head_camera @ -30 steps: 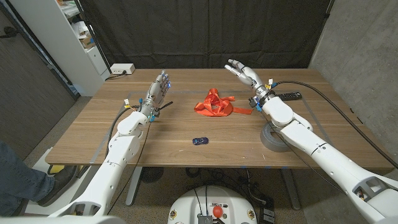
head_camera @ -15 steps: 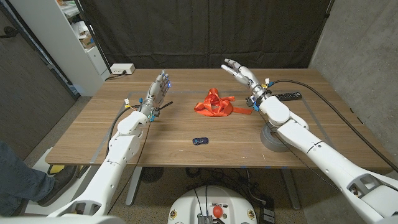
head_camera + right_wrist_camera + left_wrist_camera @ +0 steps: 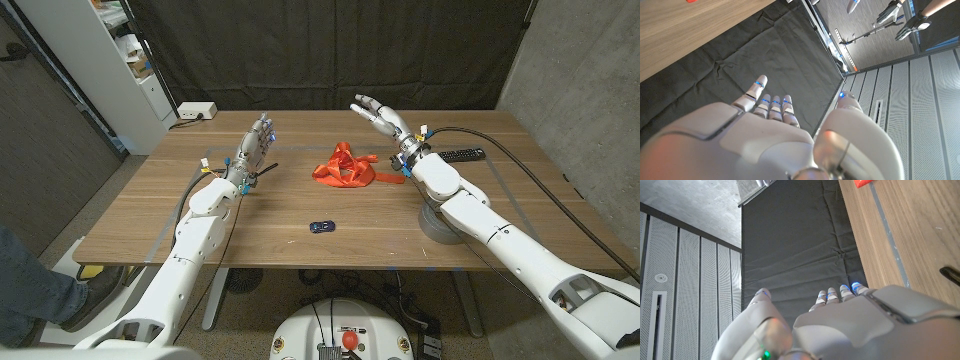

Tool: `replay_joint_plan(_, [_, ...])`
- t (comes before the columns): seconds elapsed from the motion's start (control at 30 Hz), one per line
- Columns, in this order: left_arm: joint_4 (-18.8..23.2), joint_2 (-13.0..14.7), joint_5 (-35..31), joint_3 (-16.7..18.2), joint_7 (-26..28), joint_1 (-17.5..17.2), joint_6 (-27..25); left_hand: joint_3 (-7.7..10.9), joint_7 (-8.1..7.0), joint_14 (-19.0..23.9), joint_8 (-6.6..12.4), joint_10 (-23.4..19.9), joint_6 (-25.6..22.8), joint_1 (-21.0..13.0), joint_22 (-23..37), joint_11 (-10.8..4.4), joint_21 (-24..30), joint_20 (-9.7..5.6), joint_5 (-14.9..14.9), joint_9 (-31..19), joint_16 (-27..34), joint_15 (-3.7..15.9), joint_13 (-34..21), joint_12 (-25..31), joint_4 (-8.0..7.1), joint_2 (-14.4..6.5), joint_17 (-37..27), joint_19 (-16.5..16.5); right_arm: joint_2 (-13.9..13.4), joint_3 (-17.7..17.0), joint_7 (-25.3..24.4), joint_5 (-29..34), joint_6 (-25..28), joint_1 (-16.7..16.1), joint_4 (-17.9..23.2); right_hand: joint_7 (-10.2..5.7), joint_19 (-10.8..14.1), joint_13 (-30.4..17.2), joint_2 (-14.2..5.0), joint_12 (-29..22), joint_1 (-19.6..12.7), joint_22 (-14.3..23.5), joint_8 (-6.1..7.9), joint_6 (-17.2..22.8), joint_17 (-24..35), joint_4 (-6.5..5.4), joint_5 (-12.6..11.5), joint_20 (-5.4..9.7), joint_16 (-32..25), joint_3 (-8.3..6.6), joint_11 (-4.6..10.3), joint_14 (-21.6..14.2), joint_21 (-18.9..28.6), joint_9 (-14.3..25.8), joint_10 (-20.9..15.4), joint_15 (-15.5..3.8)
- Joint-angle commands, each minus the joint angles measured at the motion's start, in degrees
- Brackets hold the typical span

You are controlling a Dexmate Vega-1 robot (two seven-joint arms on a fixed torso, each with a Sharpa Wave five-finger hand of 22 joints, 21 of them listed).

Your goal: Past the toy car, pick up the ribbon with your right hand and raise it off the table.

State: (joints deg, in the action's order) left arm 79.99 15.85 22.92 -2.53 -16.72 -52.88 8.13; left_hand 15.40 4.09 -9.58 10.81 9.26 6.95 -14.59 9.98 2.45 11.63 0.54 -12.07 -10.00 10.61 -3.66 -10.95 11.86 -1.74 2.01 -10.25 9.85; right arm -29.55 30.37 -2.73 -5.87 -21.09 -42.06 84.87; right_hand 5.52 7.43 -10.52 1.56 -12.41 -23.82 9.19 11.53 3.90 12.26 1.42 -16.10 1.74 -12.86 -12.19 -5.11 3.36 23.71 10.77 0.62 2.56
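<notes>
An orange-red ribbon [image 3: 344, 168] lies crumpled on the wooden table [image 3: 300, 205] near its middle, beyond a small blue toy car [image 3: 321, 226]. My right hand [image 3: 378, 115] is raised above the table, up and to the right of the ribbon, its fingers spread and holding nothing. In the right wrist view its fingers point at the dark curtain. My left hand [image 3: 256, 142] stands on its edge at the table's left, fingers extended and holding nothing; its palm [image 3: 840, 325] shows in the left wrist view, where a corner of the ribbon [image 3: 863, 182] peeks in.
A grey tape roll [image 3: 437, 222] lies under my right forearm. A black remote [image 3: 463, 154] sits at the back right. A white power strip [image 3: 196, 111] rests at the back left corner. A small black item [image 3: 262, 172] lies by my left wrist. A shelf [image 3: 120, 60] stands left.
My right hand has moved a little to the left over the table, closer to above the ribbon. The left arm, ribbon and car have not moved.
</notes>
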Motion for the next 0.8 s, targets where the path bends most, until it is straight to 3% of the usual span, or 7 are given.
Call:
replay_joint_plan(0.03, [-0.8,-0.15,0.08,0.06,-0.72,0.41,-0.13,0.08,-0.01,-0.72,0.01,0.55,-0.3,-0.05,0.34,0.04,-0.02,0.09,0.07,-0.22,0.15,-0.23,-0.03,-0.05,0.19,-0.45,-0.23,2.41,1.14,1.38,1.03,0.58,0.0,1.55,-1.28,-0.16,0.39,-0.29,-0.3,0.23,-0.61,0.33,-0.09,-0.15,0.15,0.34,0.13,-0.19,0.27,-0.18,-0.28,-0.12,-0.07,0.13,-0.28,-0.12])
replay_joint_plan(0.5, [-1.04,-0.21,-0.24,0.02,-0.94,0.82,-0.27,0.04,0.09,-0.9,0.02,0.75,-0.37,-0.06,0.34,0.14,-0.1,0.15,0.16,-0.23,0.11,-0.36,-0.04,-0.11,0.32,-0.57,-0.24,2.51,1.95,2.59,1.66,1.32,0.15,2.87,-2.75,-0.26,0.46,-0.3,-0.4,0.4,-1.03,0.33,-0.15,-0.21,0.08,0.66,0.07,-0.21,0.35,-0.28,-0.22,-0.12,-0.53,0.13,-0.26,-0.14])
replay_joint_plan(0.8, [-0.29,-0.05,-0.69,-0.06,-0.44,0.61,-0.59,0.01,0.21,-0.92,0.01,0.81,-0.38,-0.06,0.35,0.13,-0.15,0.16,0.22,-0.23,0.12,-0.43,-0.04,-0.12,0.4,-0.64,-0.24,2.6,1.42,3.45,0.41,5.07,1.31,3.57,-2.22,-0.35,0.5,-0.31,-0.4,0.5,-1.51,0.34,-0.15,-0.17,-0.02,1.02,0.04,-0.21,0.43,-0.38,-0.22,-0.1,-0.86,0.13,-0.26,-0.11])
